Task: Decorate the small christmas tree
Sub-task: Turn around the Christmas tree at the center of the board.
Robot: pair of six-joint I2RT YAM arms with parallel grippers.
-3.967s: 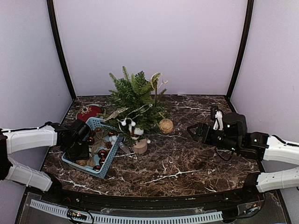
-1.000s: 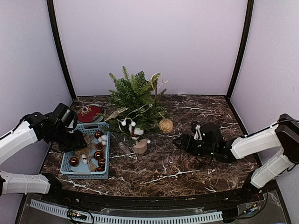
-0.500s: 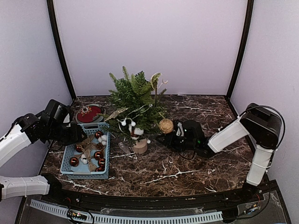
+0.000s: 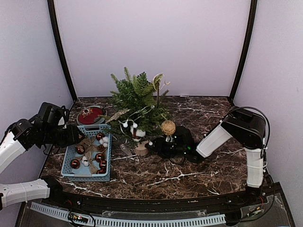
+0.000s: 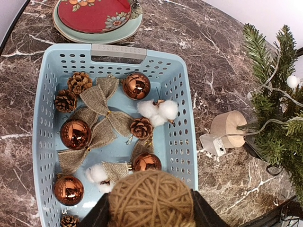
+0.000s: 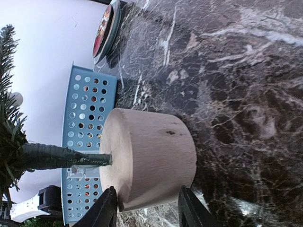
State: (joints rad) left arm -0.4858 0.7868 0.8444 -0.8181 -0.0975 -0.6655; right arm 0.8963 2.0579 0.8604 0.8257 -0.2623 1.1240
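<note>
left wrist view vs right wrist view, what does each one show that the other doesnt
Only the left wrist view: inside the blue basket, copper baubles, pine cones, burlap bows and cotton balls, plus a twine ball gripped by the left fingers.
Only the right wrist view: the right fingers flanking the wooden base of the small christmas tree, with the stem entering it.
Both: the blue basket, wooden base, red plate, tree needles and marble table.
</note>
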